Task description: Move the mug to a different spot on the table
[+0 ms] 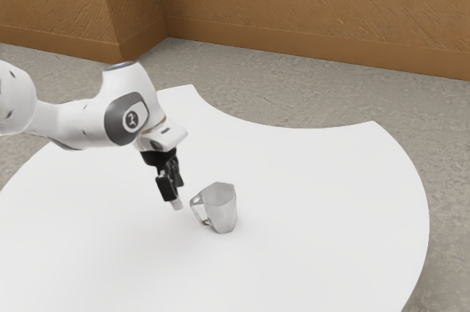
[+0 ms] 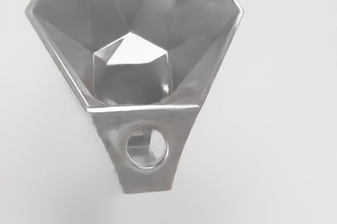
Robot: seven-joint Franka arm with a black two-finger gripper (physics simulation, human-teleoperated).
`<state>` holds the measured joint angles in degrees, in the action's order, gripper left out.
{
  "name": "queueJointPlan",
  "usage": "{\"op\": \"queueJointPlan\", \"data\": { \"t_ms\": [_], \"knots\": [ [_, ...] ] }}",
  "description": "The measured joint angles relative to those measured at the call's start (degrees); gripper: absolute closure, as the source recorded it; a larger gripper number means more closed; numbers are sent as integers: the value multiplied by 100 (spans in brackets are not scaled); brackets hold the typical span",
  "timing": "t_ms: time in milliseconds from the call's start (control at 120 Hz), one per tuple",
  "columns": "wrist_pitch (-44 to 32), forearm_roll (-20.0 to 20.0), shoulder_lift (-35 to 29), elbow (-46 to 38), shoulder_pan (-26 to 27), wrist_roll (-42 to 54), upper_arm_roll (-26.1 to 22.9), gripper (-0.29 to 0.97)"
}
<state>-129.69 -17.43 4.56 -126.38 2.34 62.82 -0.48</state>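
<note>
**Item 1. Counter** [image 1: 308, 253]: white and round-edged. Its front edge is out of sight in the exterior view.

**Item 2. Mug** [image 1: 217, 208]: faceted grey metal, standing upright on the counter a little toward the exterior view's left of the middle. Its handle [image 1: 197, 205] points toward our tool. In the wrist view the mug [image 2: 134, 76] lies just under our hand, mouth open to the camera, with the pierced handle [image 2: 145, 153] on the side toward us.
- Task status, in our judgement: not yet started. The mug rests on the counter and is not held.
- Still to do: the grasp, the lift, the carry and the set-down at another spot.

**Item 3. Tool** [image 1: 175, 202]: black, angled down and toward the exterior view's right. Its tip is low over the counter, just beside the handle, and we see no contact. We cannot tell whether it is open or closed.

**Item 4. Arm** [image 1: 88, 117]: white, entering from the exterior view's left. It runs roughly level, then bends sharply down at the wrist.

**Item 5. Floor** [image 1: 308, 92]: grey and speckled, beyond the counter.

**Item 6. Wall** [image 1: 294, 4]: brown with a baseboard, the farthest item.
</note>
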Motion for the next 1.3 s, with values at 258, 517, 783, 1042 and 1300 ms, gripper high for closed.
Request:
{"op": "queueJointPlan", "data": {
  "t_ms": [258,517,783,1042,1300],
  "knots": [
    [-210,-495,619,284,-8,470,-5,0],
    [-522,-627,726,262,199,780,10,0],
    [-710,-686,961,269,229,984,11,5],
    [-801,-716,971,255,231,1083,10,52],
    [-844,-949,779,251,187,1351,9,63]
  ]
}}
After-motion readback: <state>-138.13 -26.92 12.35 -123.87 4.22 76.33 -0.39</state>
